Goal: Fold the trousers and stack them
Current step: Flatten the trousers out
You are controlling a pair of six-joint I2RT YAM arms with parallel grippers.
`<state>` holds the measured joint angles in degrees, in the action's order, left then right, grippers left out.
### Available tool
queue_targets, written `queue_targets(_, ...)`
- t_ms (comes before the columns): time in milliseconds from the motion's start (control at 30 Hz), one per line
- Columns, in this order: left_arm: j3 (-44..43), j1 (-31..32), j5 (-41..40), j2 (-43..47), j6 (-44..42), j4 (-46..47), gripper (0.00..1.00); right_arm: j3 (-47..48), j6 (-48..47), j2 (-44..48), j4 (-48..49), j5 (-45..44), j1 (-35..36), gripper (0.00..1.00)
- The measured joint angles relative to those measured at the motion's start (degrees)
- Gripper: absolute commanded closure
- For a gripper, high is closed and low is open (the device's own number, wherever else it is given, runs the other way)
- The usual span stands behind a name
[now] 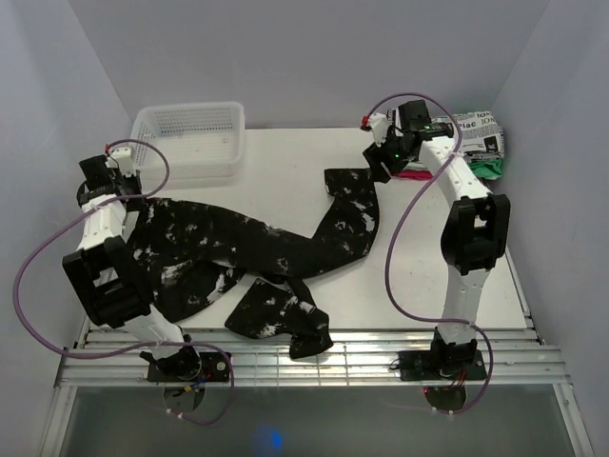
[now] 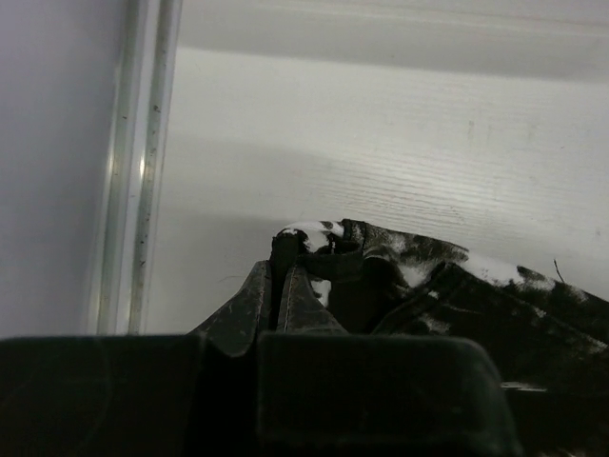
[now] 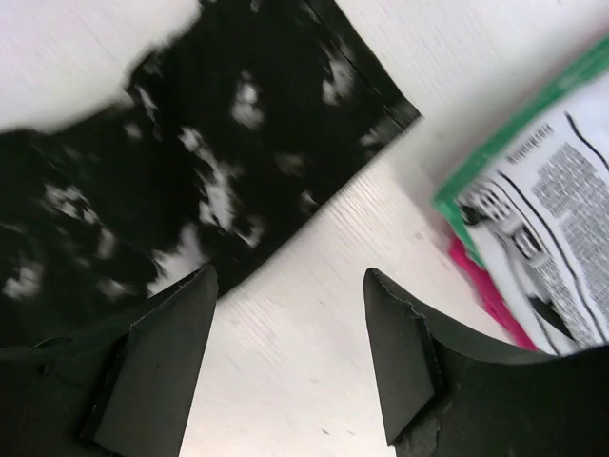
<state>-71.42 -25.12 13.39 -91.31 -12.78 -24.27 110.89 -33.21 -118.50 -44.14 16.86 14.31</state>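
Observation:
The trousers, black with white splotches, lie loosely spread across the table from the far left to the back middle, with one leg end hanging over the front edge. My left gripper is at the left end of the cloth. In the left wrist view it is shut on an edge of the trousers. My right gripper hovers open over the bare table just right of the other trouser end; its fingers hold nothing.
A white mesh basket stands at the back left. A stack of folded cloths, newspaper-print on top of green and red ones, sits at the back right, and its edge shows in the right wrist view. White walls enclose the table.

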Motion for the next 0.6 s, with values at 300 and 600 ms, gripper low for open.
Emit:
queue_targets(300, -5.4, -1.0, 2.3, -11.2, -3.4, 0.3, 1.0, -26.0, -26.9, 12.8, 6.9, 8.2, -9.6, 0.29)
queue_targets(600, -8.3, -3.8, 2.5, -13.6, -4.4, -0.9, 1.0, -41.2, -67.3, 15.7, 21.5, 21.0, -15.1, 0.26)
